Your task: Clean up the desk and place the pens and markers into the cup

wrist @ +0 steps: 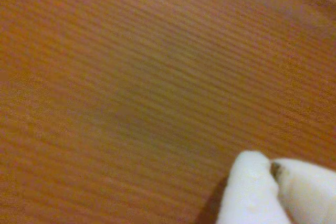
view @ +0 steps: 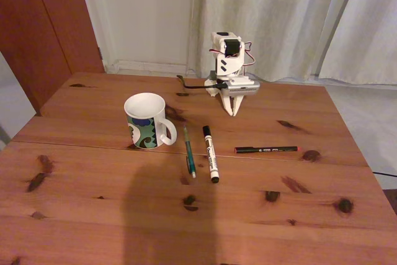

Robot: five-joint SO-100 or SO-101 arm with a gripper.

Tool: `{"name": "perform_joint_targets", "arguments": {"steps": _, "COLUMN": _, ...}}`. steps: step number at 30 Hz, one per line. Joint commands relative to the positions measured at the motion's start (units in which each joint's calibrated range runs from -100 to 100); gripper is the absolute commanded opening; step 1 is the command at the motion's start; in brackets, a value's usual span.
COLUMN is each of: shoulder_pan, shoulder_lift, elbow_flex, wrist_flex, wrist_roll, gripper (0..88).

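On the reddish-brown desk [view: 93, 215] stands the white cup [view: 147, 121] with a green, blue and black pattern, its handle turned right. Three pens and markers lie to its right: a teal-green pen [view: 189, 151], a white marker with a black cap [view: 211, 152], and a thin black pen with a red tip [view: 266, 149]. My gripper [view: 233, 113] is folded down at the desk's far side, behind the marker, its white fingers together with nothing between them. In the wrist view the gripper [wrist: 274, 169] sits at the lower right with its tips touching, close over blurred wood grain [wrist: 131, 87].
A white curtain [view: 279, 17] and a wall stand behind the desk. A dark shadow [view: 167, 215] falls across the front of the tabletop. The desk's right edge [view: 356, 141] drops off to a pale floor.
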Motion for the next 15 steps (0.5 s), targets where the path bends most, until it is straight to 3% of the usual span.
{"name": "perform_joint_targets", "arguments": {"steps": 1, "shoulder_pan": -0.9, "shoulder_lift": 0.3, "elbow_flex": 0.5, "wrist_flex": 0.1, "wrist_roll": 0.1, "gripper": 0.8}}
{"name": "perform_joint_targets", "arguments": {"steps": 15, "shoulder_pan": 3.3, "shoulder_lift": 15.7, "elbow_flex": -5.6, "wrist_flex": -9.0, "wrist_roll": -0.1, "gripper": 0.6}}
